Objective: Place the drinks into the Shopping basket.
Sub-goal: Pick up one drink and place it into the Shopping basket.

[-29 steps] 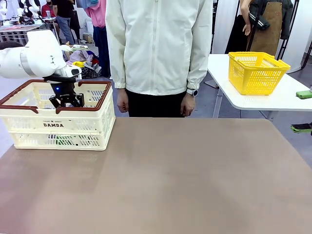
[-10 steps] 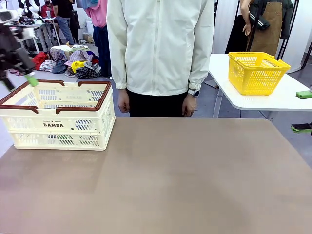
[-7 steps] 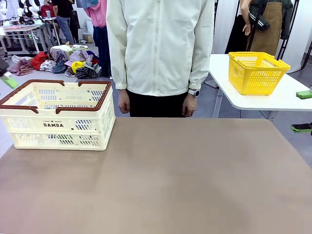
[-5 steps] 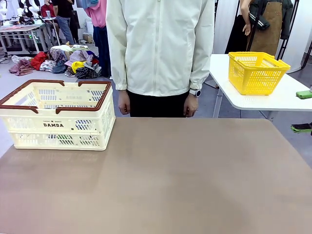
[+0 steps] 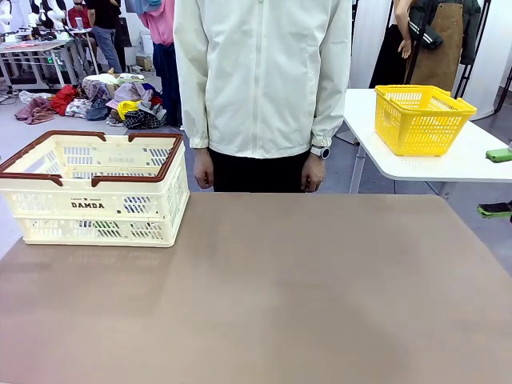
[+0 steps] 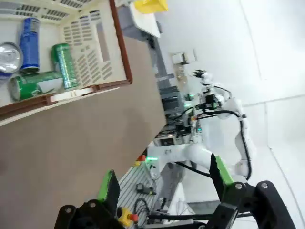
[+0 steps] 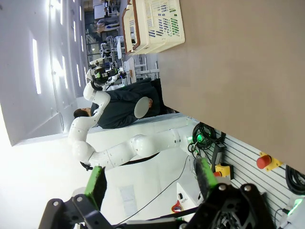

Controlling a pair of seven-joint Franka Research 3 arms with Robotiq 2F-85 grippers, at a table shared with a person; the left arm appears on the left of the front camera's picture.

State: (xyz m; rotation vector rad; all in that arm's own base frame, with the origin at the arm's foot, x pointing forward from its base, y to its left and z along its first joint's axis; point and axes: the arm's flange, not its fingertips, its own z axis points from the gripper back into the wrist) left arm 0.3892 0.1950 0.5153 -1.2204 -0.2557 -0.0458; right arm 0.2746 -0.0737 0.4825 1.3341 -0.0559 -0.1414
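**Cream basket holding the cans, both grippers hanging open**

Cream-white slotted plastic is hiding most of the load in the front view: the Shopping basket (image 5: 94, 192) is sitting on the far left of the brown table (image 5: 272, 296), and through its side slots only hints of green are showing, too broken up to count. A person in a pale jacket (image 5: 262, 76) is standing at the far edge, head cut off by the top of the frame, both hands hanging down by the table edge.

The left wrist view is looking down into the basket (image 6: 90, 52), which is cut off by the top and left edges. Four cans are showing in it: two green cans (image 6: 64, 65) lying at an angle to each other with ends touching, one blue can (image 6: 29, 44) lying beside them, and one silver can top (image 6: 9, 57) whose body colour is hidden, since it is partly cropped at the left edge.

The left gripper (image 6: 164, 183) is hanging with its fingers spread wide and nothing between the green pads. The right gripper (image 7: 150, 181) is likewise spread and holding nothing, looking across bare table with the basket (image 7: 155, 21) well apart at the top.

One yellow mesh basket (image 5: 422, 118) is sitting on a white side table (image 5: 448, 164) at the far right.
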